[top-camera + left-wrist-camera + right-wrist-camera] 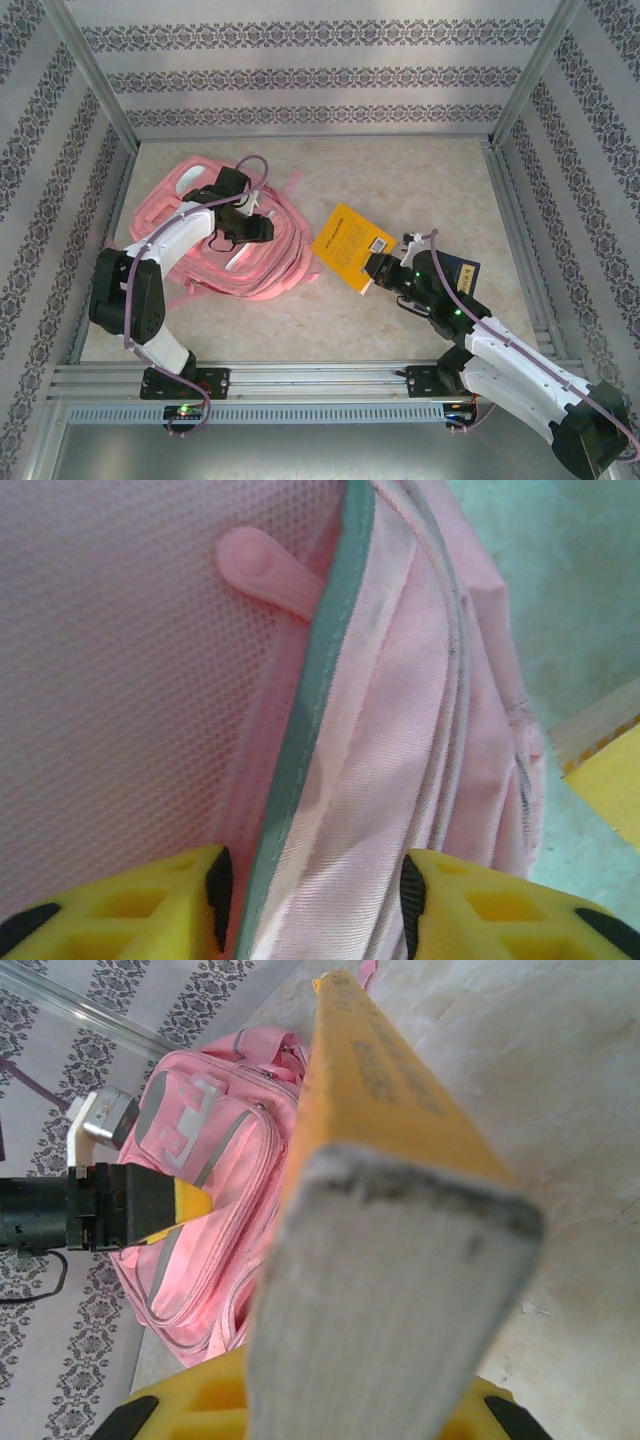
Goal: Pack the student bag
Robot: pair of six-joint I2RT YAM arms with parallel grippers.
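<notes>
The student bag [250,265], pink and soft, lies flat at the left of the table. My left gripper [250,228] is low over its top. In the left wrist view the gripper [312,900] is open, with a fold of the pink bag [360,780] and its grey-green trim between the yellow fingers [150,900]. A pink zip pull [265,570] lies on the mesh ahead. My right gripper [378,268] is shut on a yellow book [350,245] at mid-table, and the book is tilted toward the bag. In the right wrist view the book [390,1160] juts out of that gripper [330,1410], with the bag [230,1160] beyond.
A dark blue flat item [462,272] lies under the right arm. Metal frame rails [300,375] run along the near edge and up both sides. Bare tabletop [420,180] stretches behind the book. A corner of the yellow book [610,800] lies just right of the bag.
</notes>
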